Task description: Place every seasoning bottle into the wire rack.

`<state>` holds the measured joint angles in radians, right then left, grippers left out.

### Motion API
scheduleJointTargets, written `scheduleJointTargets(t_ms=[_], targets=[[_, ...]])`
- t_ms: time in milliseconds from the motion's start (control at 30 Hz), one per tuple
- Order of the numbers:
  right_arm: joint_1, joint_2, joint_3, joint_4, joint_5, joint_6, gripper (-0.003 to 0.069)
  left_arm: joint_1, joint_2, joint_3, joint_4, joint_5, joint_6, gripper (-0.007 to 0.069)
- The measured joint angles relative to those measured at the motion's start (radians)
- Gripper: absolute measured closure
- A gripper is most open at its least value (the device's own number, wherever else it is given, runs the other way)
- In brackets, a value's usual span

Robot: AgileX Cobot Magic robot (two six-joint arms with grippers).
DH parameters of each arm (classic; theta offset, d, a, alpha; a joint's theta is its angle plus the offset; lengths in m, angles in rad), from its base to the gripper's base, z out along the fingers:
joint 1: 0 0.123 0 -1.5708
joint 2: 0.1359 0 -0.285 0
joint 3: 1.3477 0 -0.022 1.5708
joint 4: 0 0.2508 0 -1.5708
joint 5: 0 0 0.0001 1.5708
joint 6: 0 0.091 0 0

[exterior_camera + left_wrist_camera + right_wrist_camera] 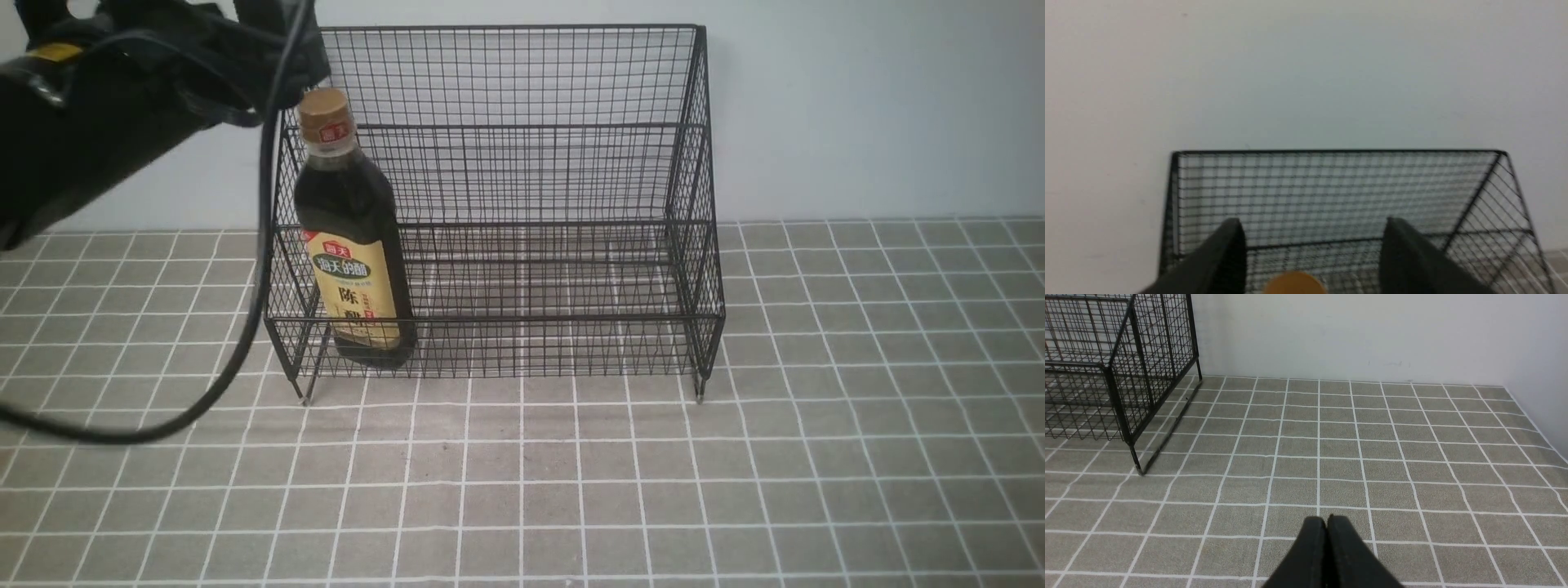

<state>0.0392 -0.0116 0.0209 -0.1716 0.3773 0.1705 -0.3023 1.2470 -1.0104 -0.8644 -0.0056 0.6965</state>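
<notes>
Leaning in left part of wire rack [522, 318], seasoning bottle [351, 237], cap tipped toward upper left of front view. Left gripper [1312, 249] spread, bottle's cap showing between blurred fingertips; whether either finger touches it, hard to tell. Left arm [106, 122] across upper left of front view, dark cable [265, 204] looping below. Right gripper [1328, 526] pressed together, over gridded desk [1392, 477].

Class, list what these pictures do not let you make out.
- Left tool: blurred in its wrist view.
- Bottle: body cut off by the left wrist view's edge.
- Rack: far part cut off by the right wrist view's edge.
- Label's smallest print: too small, front view.
</notes>
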Motion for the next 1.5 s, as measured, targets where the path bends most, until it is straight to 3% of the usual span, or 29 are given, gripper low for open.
scheduleJointTargets(t_ms=[33,67,200,300,400,533,633,833,1067,1267,1500], targets=[[0.0,0.0,0.0,0.0,0.0,0.0,0.0673,0.0,-0.003,0.0,0.0,0.0,0.0,0.0292],[0.0,0.0,0.0,0.0,0.0,0.0,0.0673,0.0,-0.025,0.0,0.0,0.11,0.0,0.0407],[0.0,0.0,0.0,0.0,0.0,0.0,0.0673,0.006,-0.057,0.0,0.035,0.39,0.0,0.0596],[0.0,0.0,0.0,0.001,0.0,0.0,0.0673,0.034,-0.054,0.0,0.116,0.62,-0.024,0.0625],[0.0,0.0,0.0,0.001,0.0,0.0,0.0673,0.075,-0.03,0.0,0.228,0.729,-0.084,0.0631],[0.0,0.0,0.0,0.001,0.0,0.0,0.0673,0.14,0.043,0.0,0.283,0.698,-0.186,0.0631],[0.0,0.0,0.0,0.001,0.0,0.0,0.0673,0.149,0.104,-0.001,0.265,0.643,-0.186,0.0631],[0.0,0.0,0.0,0.001,0.0,0.0,0.0673,0.149,0.22,-0.002,0.156,0.55,-0.024,0.0631],[0.0,0.0,0.0,0.001,0.0,0.0,0.0673,0.149,0.322,-0.003,-0.058,0.437,0.212,0.0631],[0.0,0.0,0.0,0.001,0.0,0.0,0.0673,0.149,0.359,-0.003,-0.151,0.405,0.304,0.0631],[0.0,0.0,0.0,0.001,0.0,0.0,0.0673,0.149,0.367,-0.003,-0.215,0.394,0.316,0.0631]])
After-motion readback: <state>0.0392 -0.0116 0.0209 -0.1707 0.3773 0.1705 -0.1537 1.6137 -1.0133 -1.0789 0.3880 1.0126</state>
